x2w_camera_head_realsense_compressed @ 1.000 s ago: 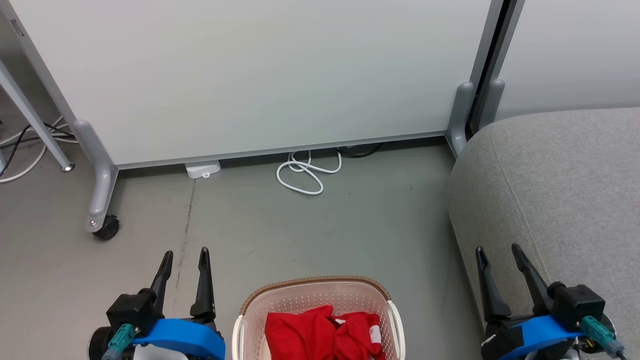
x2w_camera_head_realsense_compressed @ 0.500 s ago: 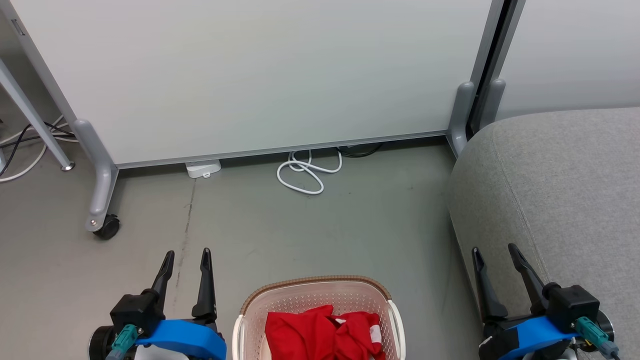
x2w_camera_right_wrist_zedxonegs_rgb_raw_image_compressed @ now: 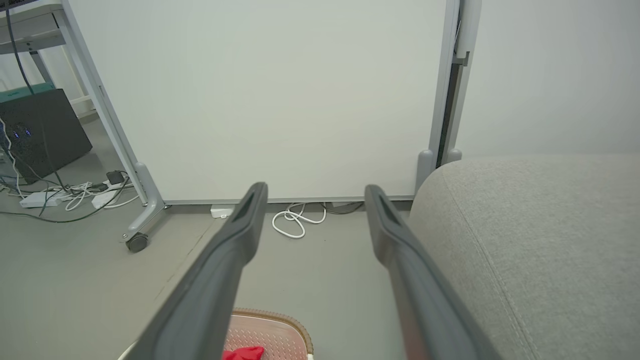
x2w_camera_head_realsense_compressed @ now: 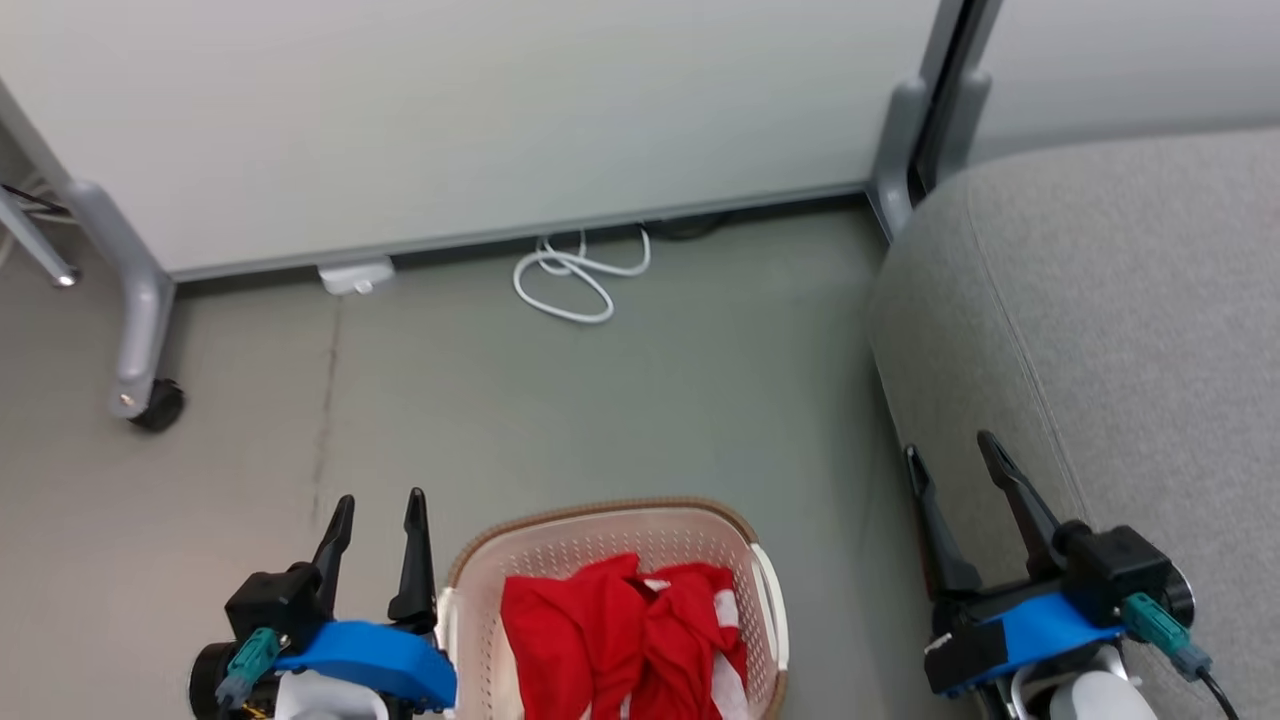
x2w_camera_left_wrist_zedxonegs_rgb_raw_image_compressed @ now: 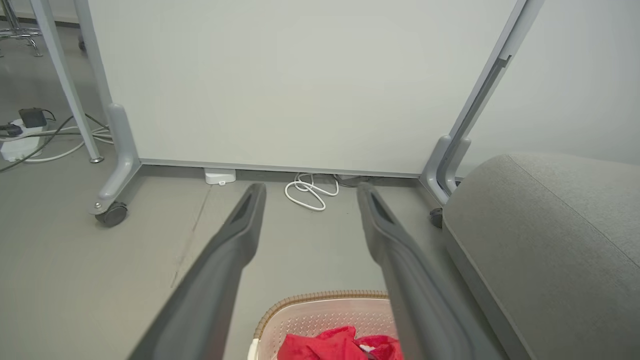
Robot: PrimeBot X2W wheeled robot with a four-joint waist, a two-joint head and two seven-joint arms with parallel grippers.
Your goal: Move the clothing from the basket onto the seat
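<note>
Crumpled red clothing [x2w_camera_head_realsense_compressed: 625,635] with white trim lies inside the cream basket [x2w_camera_head_realsense_compressed: 600,512] on the floor at the bottom centre of the head view. The clothing [x2w_camera_left_wrist_zedxonegs_rgb_raw_image_compressed: 342,345] and the basket's rim [x2w_camera_left_wrist_zedxonegs_rgb_raw_image_compressed: 320,296] also show low in the left wrist view, and a red scrap [x2w_camera_right_wrist_zedxonegs_rgb_raw_image_compressed: 244,354] shows low in the right wrist view. The grey seat [x2w_camera_head_realsense_compressed: 1130,330] fills the right side. My left gripper [x2w_camera_head_realsense_compressed: 380,503] stands open just left of the basket, holding nothing. To the basket's right, my right gripper [x2w_camera_head_realsense_compressed: 950,448] is open and empty at the seat's front edge.
A white panel on a grey wheeled frame [x2w_camera_head_realsense_compressed: 140,330] stands behind the basket, with a coiled white cable [x2w_camera_head_realsense_compressed: 575,275] at its foot. More cables and a dark box [x2w_camera_right_wrist_zedxonegs_rgb_raw_image_compressed: 40,125] lie far left. Bare grey floor [x2w_camera_head_realsense_compressed: 620,410] separates basket and panel.
The head camera has tipped down, so the whole picture shifted up and left and more of the basket shows. Both grippers stay open and the left one has moved lower beside the basket.
</note>
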